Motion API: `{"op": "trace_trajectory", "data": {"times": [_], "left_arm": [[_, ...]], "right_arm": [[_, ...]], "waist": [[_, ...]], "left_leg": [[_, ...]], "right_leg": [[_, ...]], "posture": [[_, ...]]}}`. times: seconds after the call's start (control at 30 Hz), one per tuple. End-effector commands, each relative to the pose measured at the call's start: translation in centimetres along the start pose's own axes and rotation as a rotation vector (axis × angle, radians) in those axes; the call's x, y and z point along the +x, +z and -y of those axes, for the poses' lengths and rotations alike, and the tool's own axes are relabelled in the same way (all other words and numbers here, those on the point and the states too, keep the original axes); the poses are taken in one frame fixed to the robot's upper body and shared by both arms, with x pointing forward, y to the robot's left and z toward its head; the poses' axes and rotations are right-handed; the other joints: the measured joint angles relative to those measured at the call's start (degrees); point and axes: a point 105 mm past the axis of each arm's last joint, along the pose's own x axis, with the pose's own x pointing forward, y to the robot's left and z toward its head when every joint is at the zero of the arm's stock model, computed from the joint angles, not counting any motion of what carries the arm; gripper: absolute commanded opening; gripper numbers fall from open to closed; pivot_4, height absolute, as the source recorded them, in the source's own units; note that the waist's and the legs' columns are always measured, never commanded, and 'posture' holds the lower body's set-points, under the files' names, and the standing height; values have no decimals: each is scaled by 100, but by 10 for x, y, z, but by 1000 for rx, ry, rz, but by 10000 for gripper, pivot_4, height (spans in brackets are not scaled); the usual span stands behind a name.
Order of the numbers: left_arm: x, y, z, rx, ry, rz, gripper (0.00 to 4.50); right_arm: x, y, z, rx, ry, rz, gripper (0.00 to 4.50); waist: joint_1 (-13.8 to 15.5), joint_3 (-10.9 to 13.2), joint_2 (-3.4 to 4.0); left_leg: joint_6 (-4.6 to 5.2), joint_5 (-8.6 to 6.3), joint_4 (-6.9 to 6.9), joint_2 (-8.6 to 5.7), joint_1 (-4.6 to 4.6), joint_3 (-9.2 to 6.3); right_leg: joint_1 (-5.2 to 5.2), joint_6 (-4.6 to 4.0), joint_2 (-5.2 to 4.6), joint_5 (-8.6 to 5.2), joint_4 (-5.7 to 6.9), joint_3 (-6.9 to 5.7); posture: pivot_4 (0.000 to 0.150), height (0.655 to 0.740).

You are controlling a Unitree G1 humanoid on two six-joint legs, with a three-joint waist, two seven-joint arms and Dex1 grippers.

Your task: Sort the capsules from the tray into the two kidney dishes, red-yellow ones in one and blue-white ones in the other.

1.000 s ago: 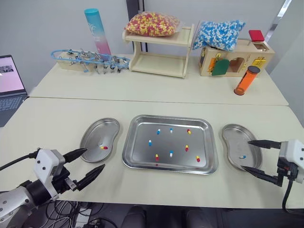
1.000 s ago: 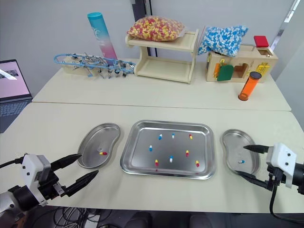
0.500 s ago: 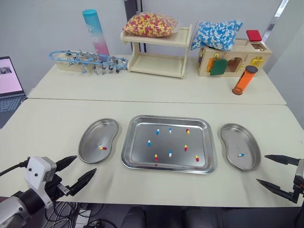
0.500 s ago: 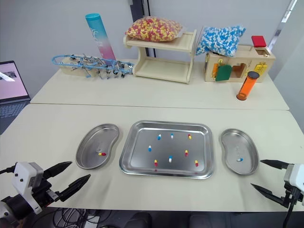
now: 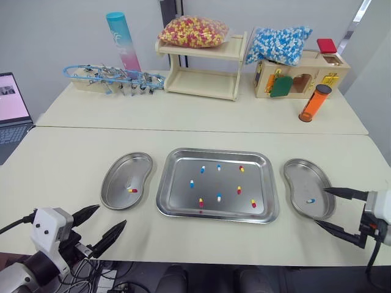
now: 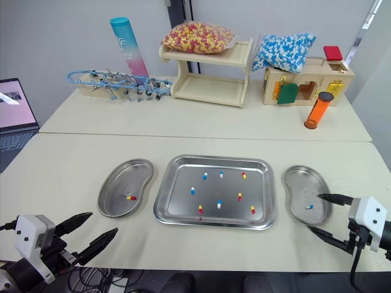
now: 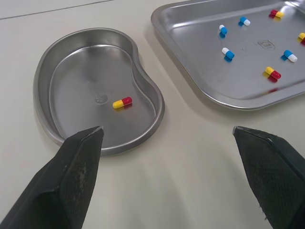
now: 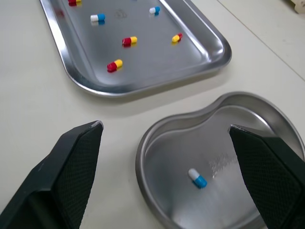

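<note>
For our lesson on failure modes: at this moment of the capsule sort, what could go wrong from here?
1. The right gripper, open, sits at the rim of the right dish; moving towards the tray, it might knock the dish and its blue-white capsule.
2. The tray's capsules are small on smooth metal; a pinch may flick one, such as the red-yellow capsule, away.

left claw (image 5: 104, 223) spread, right claw (image 5: 339, 210) spread

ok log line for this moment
left gripper: open, empty | right gripper: open, empty | left dish: one red-yellow capsule | right dish: one blue-white capsule | tray: both colours left
</note>
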Motion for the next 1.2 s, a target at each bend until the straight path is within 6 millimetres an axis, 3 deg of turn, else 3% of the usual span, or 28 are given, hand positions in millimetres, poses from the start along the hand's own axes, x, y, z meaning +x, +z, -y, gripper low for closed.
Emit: {"op": "trace_trajectory", "data": {"times": [0.03,0.3,0.47,0.63,0.93,1.13,1.2], "left_arm": [[-3,6,1,13,6,18,45000],[-1,5,-3,-4,2,36,45000],[0,8,21,-8,-132,34,45000],[7,17,27,18,-181,50,45000],[17,25,33,62,-265,71,45000],[13,24,29,73,-293,54,45000],[12,22,29,74,-298,49,45000]], "right_arm": [[1,11,2,-25,11,20,44589],[8,19,3,-42,42,51,44589],[20,33,-8,14,101,83,44589],[48,60,-19,14,149,136,44589],[116,85,-43,-4,194,175,44589],[157,90,-56,-30,197,177,25089],[169,97,-61,-41,206,188,22813]], "waist": [[7,0,0],[10,0,-1],[0,0,0],[4,-1,0],[-4,-5,-8],[-6,-5,-9],[-16,-5,-9]], "left_leg": [[0,0,0,0,0,0],[0,0,0,0,-1,0],[0,0,0,0,-1,0],[0,0,1,0,0,-3],[0,0,0,0,-5,-11],[0,0,-1,0,-8,-13],[0,0,-1,-1,-9,-13]], "right_leg": [[0,0,0,0,-1,0],[0,0,0,0,-4,0],[-1,0,0,0,-3,-1],[-1,0,0,0,3,-1],[-7,0,2,0,1,-7],[-14,0,1,0,4,-8],[-18,-1,2,0,7,-7]], "posture": [[1500,7400],[1500,7400],[1500,7400],[1500,7400],[1500,7400],[1500,7400],[1500,7400]]}}
